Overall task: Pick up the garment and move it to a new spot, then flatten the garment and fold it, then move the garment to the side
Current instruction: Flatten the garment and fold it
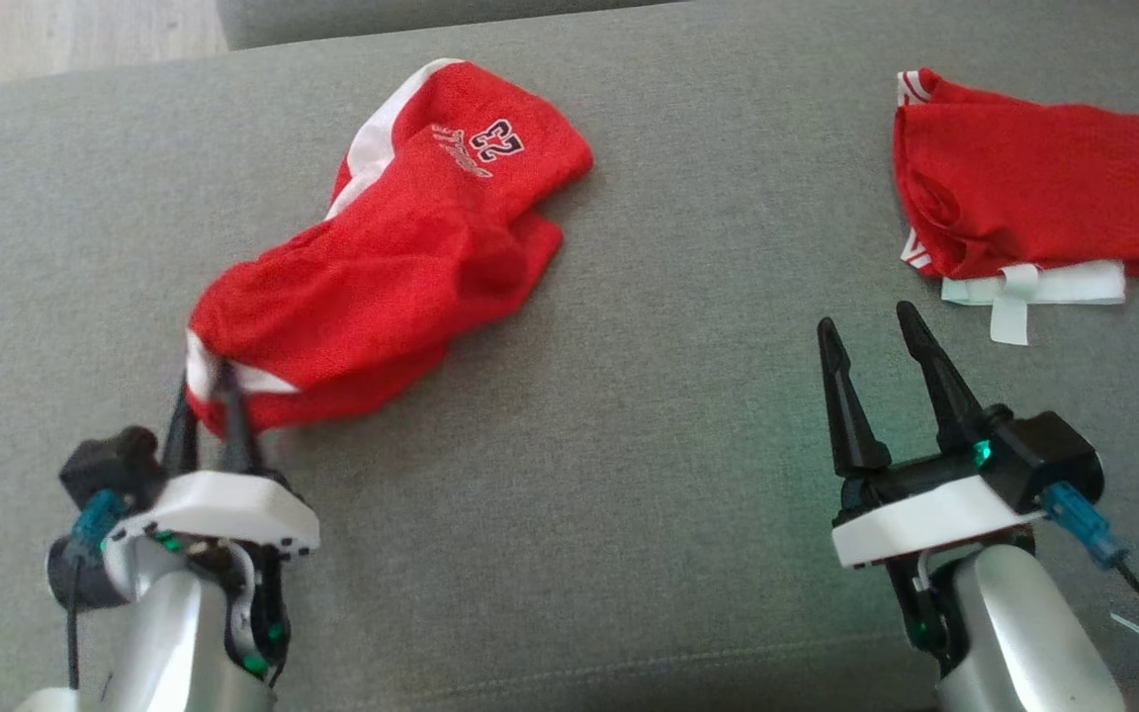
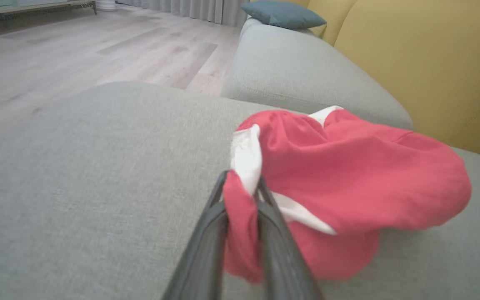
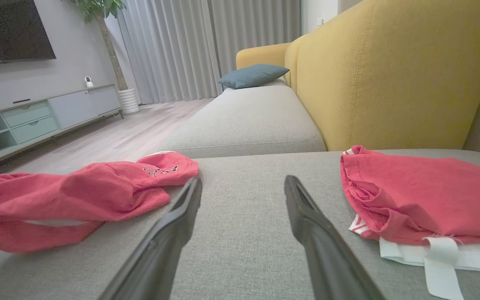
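Left gripper (image 1: 206, 405) sits at about 7 o'clock in the head view, its jaws partly open and opening around a red-and-white fold at the near edge of the garment (image 1: 401, 247). In the left wrist view that fold fills the slim gap between the two dark fingers (image 2: 206, 233). The garment is crumpled and stretches from the gripper up toward 11 o'clock on the grey seat cushion (image 1: 629, 445), with a white stripe and the number 23 at its far end. The right gripper (image 1: 866, 318) hovers at 5 o'clock with its jaws wide apart and nothing between them, above bare cushion. At 2 o'clock lies a second red garment (image 1: 1034, 188), folded fairly flat, with a white strip (image 1: 1034, 287) showing from under its near edge; it is well apart from the crumpled one. The right wrist view shows a yellow backrest (image 3: 390, 75) at 1 o'clock, a blue pillow (image 3: 252, 75) at 12 on the next grey cushion, pale curtains (image 3: 206, 46) behind, a wooden floor (image 3: 131, 133), a low cabinet (image 3: 36, 116) at 9 o'clock and a dark screen (image 3: 6, 29) above it.
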